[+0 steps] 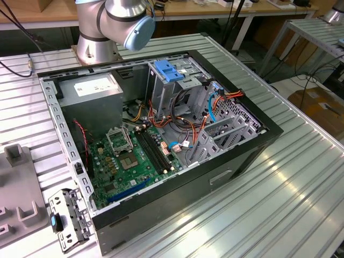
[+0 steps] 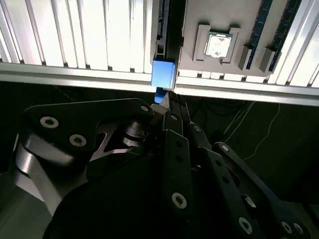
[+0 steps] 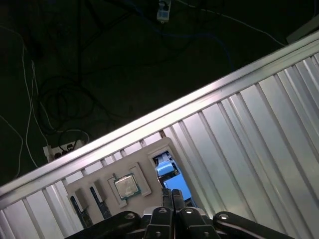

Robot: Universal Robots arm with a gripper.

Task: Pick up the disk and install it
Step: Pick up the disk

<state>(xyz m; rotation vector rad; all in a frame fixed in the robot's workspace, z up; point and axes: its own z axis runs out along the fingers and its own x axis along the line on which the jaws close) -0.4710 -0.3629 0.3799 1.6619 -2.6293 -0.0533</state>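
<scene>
The disk stands on edge in a slot of a grey holder tray; its blue carrier end shows in both wrist views. My gripper hangs well above that blue end, lined up with the slot. Its two black fingers lie close together with nothing between them, so the gripper is shut and apart from the disk. In the exterior view an open computer case lies on the ribbed metal table, with a grey drive bay at its far side.
A processor chip and memory sticks sit in the same tray. The table edge runs close by, with dark floor and cables beyond. A blue bracket tops the drive bay. The arm's base stands behind the case.
</scene>
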